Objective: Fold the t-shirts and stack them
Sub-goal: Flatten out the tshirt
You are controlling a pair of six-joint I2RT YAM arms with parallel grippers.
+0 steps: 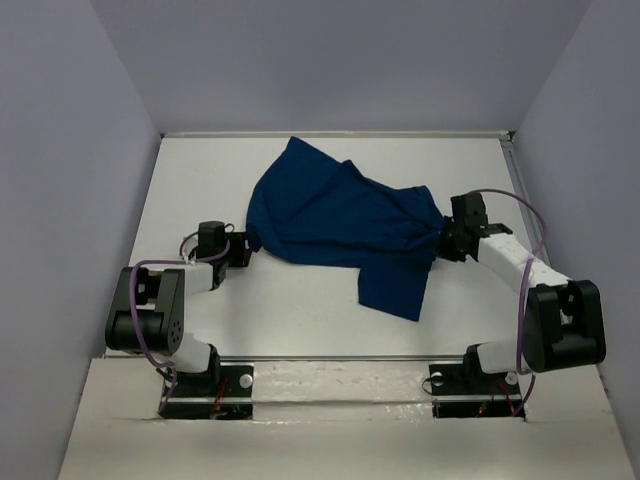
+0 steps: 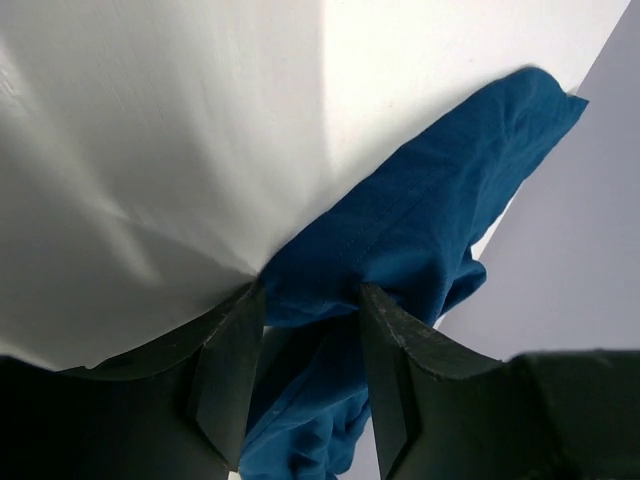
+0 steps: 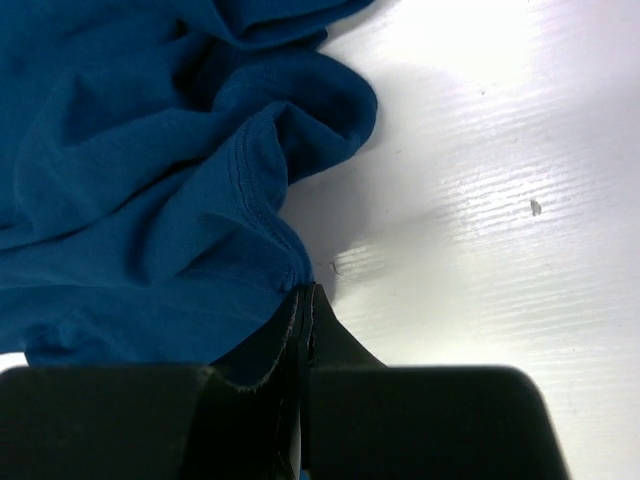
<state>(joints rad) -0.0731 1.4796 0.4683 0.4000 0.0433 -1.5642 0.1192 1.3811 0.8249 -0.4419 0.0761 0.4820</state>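
Shirt (image 1: 340, 225) lies crumpled on the table (image 1: 300, 320), centre-far.
Right gripper (image 1: 447, 240) is clamped on its right hem; left gripper (image 2: 310, 300) straddles the left edge, jaws apart. Catching several layers there, or slipping off, would likely twist the spread.

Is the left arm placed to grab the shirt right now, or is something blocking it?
Probably yes: the left claw stands open with a fold of the shirt between its fingers, and nothing else shows in the way.
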